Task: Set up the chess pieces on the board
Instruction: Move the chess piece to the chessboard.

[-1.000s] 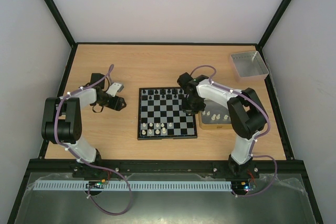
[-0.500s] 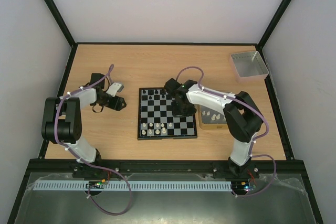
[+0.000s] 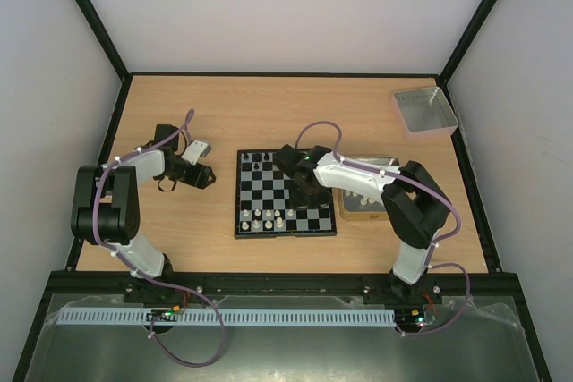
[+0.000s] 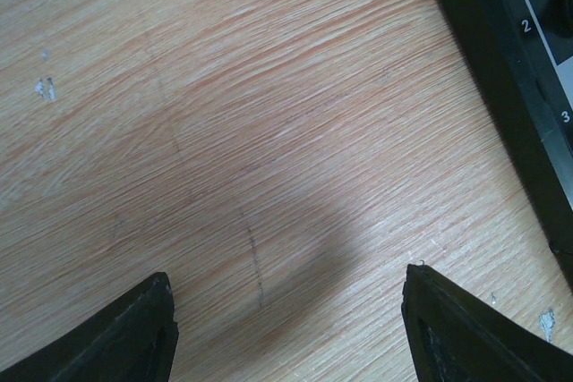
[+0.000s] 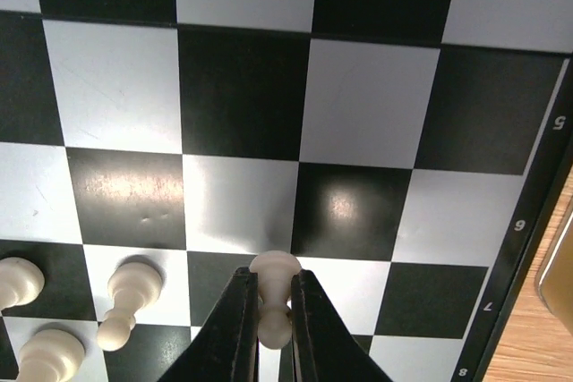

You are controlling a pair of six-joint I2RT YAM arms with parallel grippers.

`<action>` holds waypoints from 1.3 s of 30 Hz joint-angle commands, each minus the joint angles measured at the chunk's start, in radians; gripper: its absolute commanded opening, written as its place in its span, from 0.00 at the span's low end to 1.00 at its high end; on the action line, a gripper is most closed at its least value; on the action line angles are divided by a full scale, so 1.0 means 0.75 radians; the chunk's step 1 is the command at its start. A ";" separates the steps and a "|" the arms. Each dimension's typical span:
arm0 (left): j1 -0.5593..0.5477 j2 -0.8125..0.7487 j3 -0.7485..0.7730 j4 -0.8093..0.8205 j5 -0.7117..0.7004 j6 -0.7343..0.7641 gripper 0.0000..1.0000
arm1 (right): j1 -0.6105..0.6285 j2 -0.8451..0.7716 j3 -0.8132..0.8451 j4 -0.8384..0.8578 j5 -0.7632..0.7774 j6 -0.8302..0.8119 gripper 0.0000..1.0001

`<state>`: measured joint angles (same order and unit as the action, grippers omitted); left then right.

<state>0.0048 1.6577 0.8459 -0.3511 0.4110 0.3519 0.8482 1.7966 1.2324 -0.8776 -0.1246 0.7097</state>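
**Setting the white pawn down cleanly**

From above, we see the right gripper (image 3: 298, 170) reaching in over the board (image 3: 285, 235). The piece it carries is hidden under the arm in this view. White pieces (image 3: 269, 217) stand along the near rank and a few black pieces (image 3: 261, 159) along the far edge. More white ones wait in the tan-rimmed tray (image 3: 363, 218), just beside the board's right side. The left gripper (image 3: 204, 176) lies low over the table (image 3: 269, 105), left of the board and well apart from the work.

In the left wrist view, its fingers (image 4: 134, 337) are spread wide over bare wood with nothing between them. The board's black rim and a few squares show at the upper right. We judge this arm is best left idle there.

In the right wrist view, the jaws pinch a white pawn (image 5: 274, 267) by its body, its rounded end showing just past the fingertips. It hangs above the board, with three white pieces to its left. We cannot tell whether it touches the board.

To do the step well, we would:
- centre the pawn over its square and come straight down
- keep the fingers off the nearest neighbour
- part the jaws only slightly once the base sits flat
- lift straight up, so nothing topples
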 commanded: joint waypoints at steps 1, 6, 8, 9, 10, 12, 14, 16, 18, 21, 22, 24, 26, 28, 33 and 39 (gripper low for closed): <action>-0.008 0.074 -0.037 -0.101 -0.015 0.000 0.69 | 0.026 -0.049 -0.033 -0.021 0.012 0.035 0.06; -0.009 0.074 -0.037 -0.101 -0.016 -0.001 0.70 | 0.040 -0.048 -0.038 -0.005 -0.002 0.045 0.06; -0.009 0.074 -0.037 -0.101 -0.014 -0.001 0.70 | 0.046 -0.047 -0.036 -0.001 -0.006 0.050 0.07; -0.008 0.073 -0.036 -0.100 -0.016 -0.001 0.69 | 0.050 -0.047 -0.036 0.001 -0.008 0.051 0.07; -0.008 0.073 -0.037 -0.100 -0.014 0.000 0.70 | 0.053 -0.046 -0.033 0.002 -0.008 0.054 0.07; -0.008 0.072 -0.037 -0.101 -0.015 0.000 0.70 | 0.060 -0.044 -0.031 0.004 -0.008 0.057 0.07; -0.009 0.072 -0.036 -0.101 -0.016 -0.001 0.70 | 0.064 -0.044 -0.035 0.008 -0.013 0.062 0.07; -0.009 0.073 -0.037 -0.101 -0.016 -0.001 0.70 | 0.069 -0.044 -0.039 0.010 -0.016 0.066 0.07; -0.008 0.072 -0.038 -0.102 -0.014 -0.001 0.70 | 0.073 -0.045 -0.048 0.015 -0.018 0.067 0.07; -0.008 0.072 -0.037 -0.101 -0.014 -0.001 0.70 | 0.076 -0.049 -0.063 0.022 -0.021 0.072 0.07; -0.008 0.072 -0.037 -0.100 -0.014 -0.001 0.70 | 0.077 -0.051 -0.064 0.026 -0.024 0.072 0.07; -0.008 0.072 -0.037 -0.101 -0.015 -0.001 0.70 | 0.079 -0.051 -0.064 0.028 -0.026 0.075 0.07; -0.009 0.072 -0.036 -0.101 -0.014 -0.001 0.70 | 0.081 -0.051 -0.066 0.031 -0.028 0.075 0.07; -0.009 0.072 -0.037 -0.100 -0.015 -0.001 0.70 | 0.080 -0.049 -0.068 0.032 -0.029 0.075 0.07; -0.009 0.072 -0.037 -0.100 -0.015 -0.001 0.70 | 0.080 -0.047 -0.069 0.044 -0.031 0.076 0.12; -0.008 0.072 -0.037 -0.100 -0.015 -0.001 0.70 | 0.081 -0.045 -0.051 0.037 -0.007 0.078 0.24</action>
<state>0.0048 1.6577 0.8459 -0.3511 0.4114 0.3519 0.9020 1.7874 1.1877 -0.8421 -0.1543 0.7593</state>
